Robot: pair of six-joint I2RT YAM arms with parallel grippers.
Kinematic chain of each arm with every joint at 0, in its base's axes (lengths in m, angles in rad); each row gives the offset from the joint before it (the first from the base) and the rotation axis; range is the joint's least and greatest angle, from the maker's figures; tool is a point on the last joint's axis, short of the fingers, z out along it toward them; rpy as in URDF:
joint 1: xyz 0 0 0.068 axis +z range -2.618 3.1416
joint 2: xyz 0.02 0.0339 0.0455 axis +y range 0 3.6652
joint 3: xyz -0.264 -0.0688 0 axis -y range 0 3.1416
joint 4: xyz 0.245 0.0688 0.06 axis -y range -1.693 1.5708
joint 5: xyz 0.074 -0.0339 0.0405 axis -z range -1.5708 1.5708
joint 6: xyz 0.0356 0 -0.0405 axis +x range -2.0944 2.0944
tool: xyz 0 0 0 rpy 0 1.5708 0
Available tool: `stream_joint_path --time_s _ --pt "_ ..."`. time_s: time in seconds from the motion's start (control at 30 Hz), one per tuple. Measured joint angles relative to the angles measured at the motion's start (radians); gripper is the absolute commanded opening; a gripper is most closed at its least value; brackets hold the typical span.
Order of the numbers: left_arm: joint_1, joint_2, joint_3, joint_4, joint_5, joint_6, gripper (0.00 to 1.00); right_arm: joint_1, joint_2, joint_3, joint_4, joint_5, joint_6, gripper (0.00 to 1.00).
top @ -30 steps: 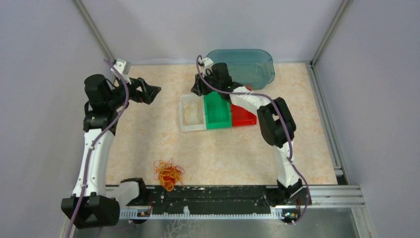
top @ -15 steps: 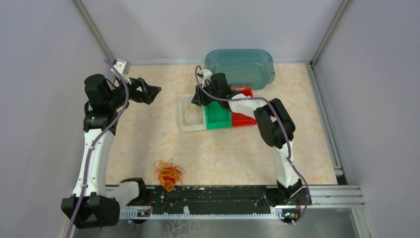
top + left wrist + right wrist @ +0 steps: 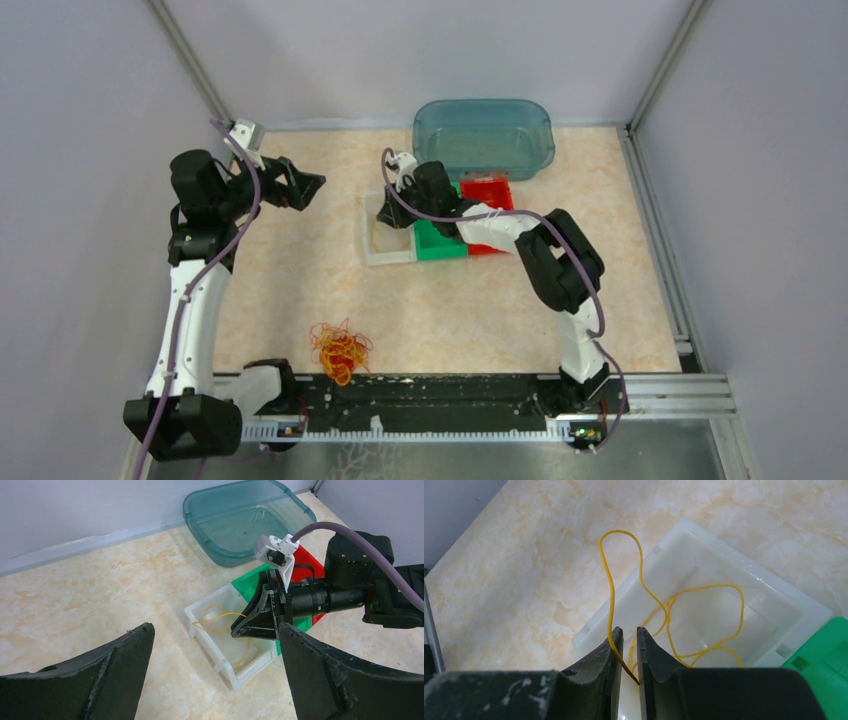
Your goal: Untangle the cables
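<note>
The cables are a clump (image 3: 340,352) of thin red, orange and yellow wires on the table near the front edge, left of centre. One yellow cable (image 3: 621,531) is apart from it, looping up from the white bin (image 3: 724,542) into the narrow gap of my right gripper (image 3: 629,630). Those jaws stand slightly apart, with the cable's end lying loose between them. The right gripper (image 3: 385,215) hovers over the white bin (image 3: 388,245). The left wrist view also shows this cable (image 3: 218,616). My left gripper (image 3: 310,185) is wide open and empty, above the table's back left.
A green bin (image 3: 440,243) and a red bin (image 3: 487,190) sit right of the white bin. A teal tub (image 3: 485,135) stands behind them at the back wall. Grey walls close in the sides, and a black rail (image 3: 430,395) runs along the front.
My right gripper has moved toward the front and lower over the white bin, carrying the yellow cable. The left arm and the clump have not moved.
</note>
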Motion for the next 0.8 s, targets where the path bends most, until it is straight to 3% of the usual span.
stream_joint_path --time_s 0.23,0.4,0.6,0.8 --pt "0.0 0.0 0.0 0.0 0.001 0.0 1.0 0.057 -0.016 -0.017 -0.014 0.148 0.025 0.15" --pt "0.0 0.0 0.0 0.0 0.004 -0.001 1.0 0.094 0.007 -0.005 -0.065 0.296 0.062 0.25" --pt "0.0 0.0 0.0 0.0 0.003 0.0 1.0 0.123 0.039 0.037 -0.126 0.403 0.07 0.53" --pt "0.0 0.002 0.0 0.0 0.008 0.0 1.0 0.137 0.031 0.037 -0.122 0.442 0.061 0.57"
